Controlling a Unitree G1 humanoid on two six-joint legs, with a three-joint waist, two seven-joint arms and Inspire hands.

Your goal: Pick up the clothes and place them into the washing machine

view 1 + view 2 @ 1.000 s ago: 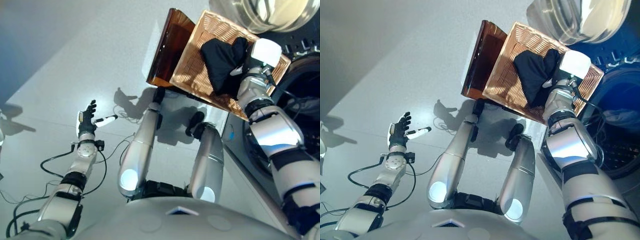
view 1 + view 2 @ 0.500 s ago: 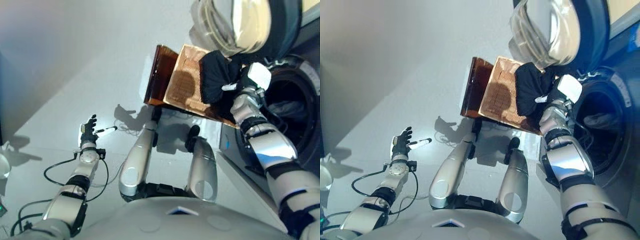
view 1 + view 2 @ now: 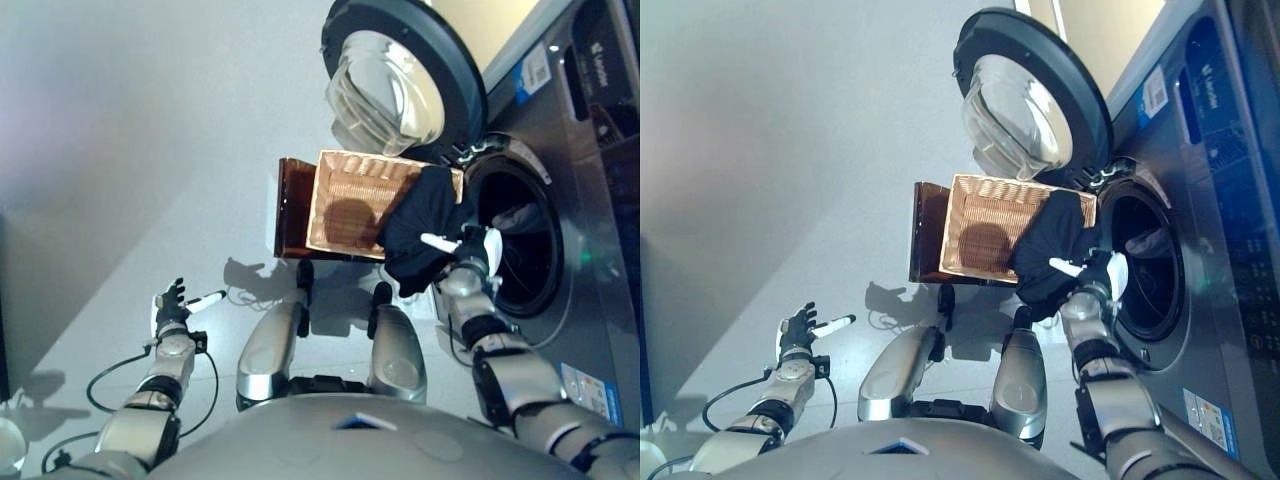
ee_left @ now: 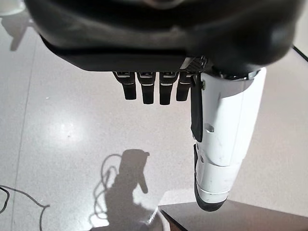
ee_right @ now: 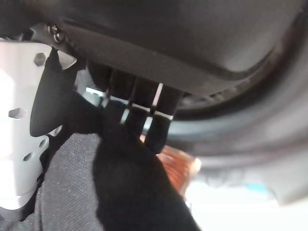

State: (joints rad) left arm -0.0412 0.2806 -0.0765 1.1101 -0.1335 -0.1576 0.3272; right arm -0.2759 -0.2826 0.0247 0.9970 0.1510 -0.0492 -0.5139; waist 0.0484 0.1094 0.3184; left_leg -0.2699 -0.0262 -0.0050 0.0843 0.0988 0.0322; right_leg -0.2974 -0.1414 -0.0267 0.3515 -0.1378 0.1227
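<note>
Lifted over the last second but still partly above the wicker basket, the black garment (image 3: 420, 225) now hangs at the mouth of the washing machine (image 3: 590, 200); much of the wider shift in the head views is the camera swinging up toward the machine, not the things moving.

Largest first: the washing machine fills the 3 o'clock side of the head views, its drum opening (image 3: 520, 260) dark, with a pale piece of laundry just visible inside. Its round glass door (image 3: 395, 85) stands swung wide toward 12 o'clock, which I judge leaves the opening free for loading. Next, the basket sits near the centre, just on the 9 o'clock side of the opening, so the carry is short; it looks emptied.

The garment droops in a bunch between the basket's edge and the drum rim, overlapping both. The right hand (image 3: 468, 252) holds it from above at about 4 o'clock of the bundle; the right wrist view shows its fingers (image 5: 144, 120) curled into the dark cloth with the thumb closing on it.

Smallest, the left hand (image 3: 172, 305) hangs idle at 8 o'clock over the floor, well apart, its fingers relaxed and spread, holding nothing.
</note>
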